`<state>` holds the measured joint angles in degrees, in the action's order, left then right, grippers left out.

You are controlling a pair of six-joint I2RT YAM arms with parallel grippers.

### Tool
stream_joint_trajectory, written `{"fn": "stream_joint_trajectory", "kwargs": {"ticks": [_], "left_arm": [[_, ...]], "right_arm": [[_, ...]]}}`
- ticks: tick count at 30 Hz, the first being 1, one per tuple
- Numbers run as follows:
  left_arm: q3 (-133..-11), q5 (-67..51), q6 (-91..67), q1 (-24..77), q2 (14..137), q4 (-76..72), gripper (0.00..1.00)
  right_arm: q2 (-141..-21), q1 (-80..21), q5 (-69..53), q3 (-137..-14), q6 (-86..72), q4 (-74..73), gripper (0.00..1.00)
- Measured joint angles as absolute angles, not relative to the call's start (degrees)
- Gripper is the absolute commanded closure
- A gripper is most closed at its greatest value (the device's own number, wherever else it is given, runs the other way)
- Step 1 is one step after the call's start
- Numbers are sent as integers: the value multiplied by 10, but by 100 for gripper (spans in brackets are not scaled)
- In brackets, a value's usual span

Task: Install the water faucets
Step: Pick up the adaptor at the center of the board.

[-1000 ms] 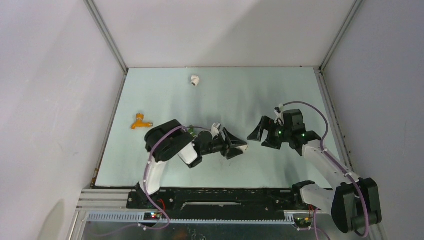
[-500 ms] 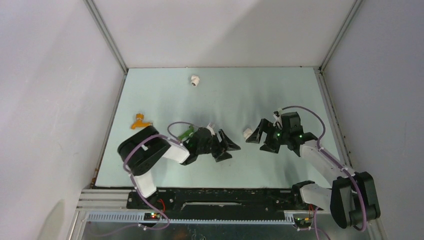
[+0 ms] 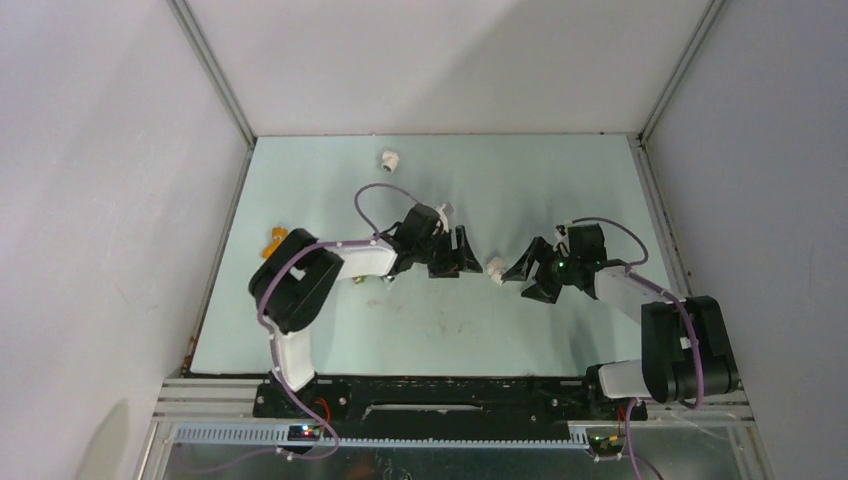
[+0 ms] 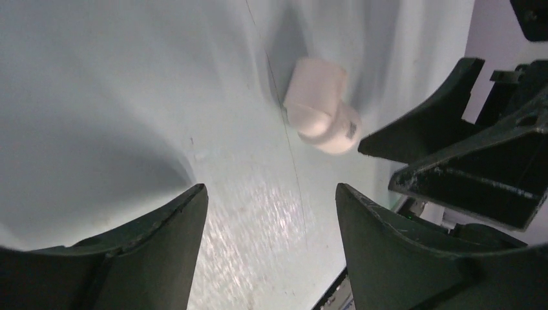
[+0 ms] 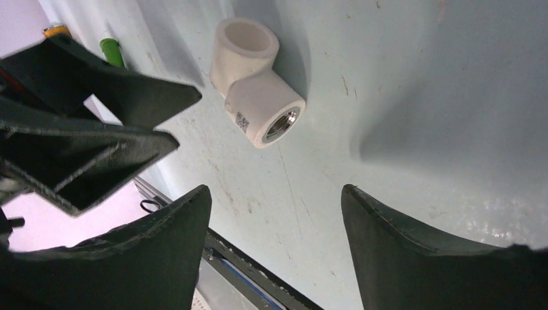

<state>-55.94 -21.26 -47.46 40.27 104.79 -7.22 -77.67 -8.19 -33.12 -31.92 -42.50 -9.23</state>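
Mid-table, we see both claws facing each other. Our left gripper [image 4: 271, 213] is spread wide with nothing between its fingers, and our right gripper [image 5: 278, 213] is just as wide and just as empty. Between them a white elbow fitting [image 3: 494, 267] lies on the table [image 3: 600, 180]. The green faucet [image 5: 111, 51] lies under the left arm [image 3: 350, 258], left of centre. The orange faucet [image 3: 273, 238] sits by the left edge, partly hidden by that arm. Farther on, a second elbow fitting [image 3: 389, 159] rests near the far edge.
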Motion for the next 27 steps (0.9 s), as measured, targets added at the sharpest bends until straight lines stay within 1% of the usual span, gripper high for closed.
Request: {"fn": "stream_joint_trajectory", "kwargs": {"ticks": [2,6,7,9,12,15,19,21,27], "left_arm": [[-602,-237,-451,392,1090,-61,28],[-675,-287,-420,381,1152,-49,32],[-691,-297,-415,381,1165,-49,33],[-713,-316,-411,381,1185,-50,34],[-728,-341,-411,381,1204,-57,39],[-730,-355,-419,381,1213,-68,40],[-724,-364,-435,381,1219,-93,43],[-713,-366,-449,381,1219,-112,46],[-694,-367,-472,384,1219,-145,52]], "right_arm": [[-791,-79,-337,-319,-428,-80,28],[-809,-79,-353,-319,-443,-50,35],[-811,-79,-355,-319,-446,-44,38],[-817,-76,-359,-319,-457,-23,47],[-829,-70,-366,-319,-477,8,60],[-849,-69,-373,-319,-499,40,66],[-879,-69,-378,-319,-526,71,67],[-889,-69,-378,-319,-537,78,68],[-891,-73,-373,-317,-556,90,66]]}}
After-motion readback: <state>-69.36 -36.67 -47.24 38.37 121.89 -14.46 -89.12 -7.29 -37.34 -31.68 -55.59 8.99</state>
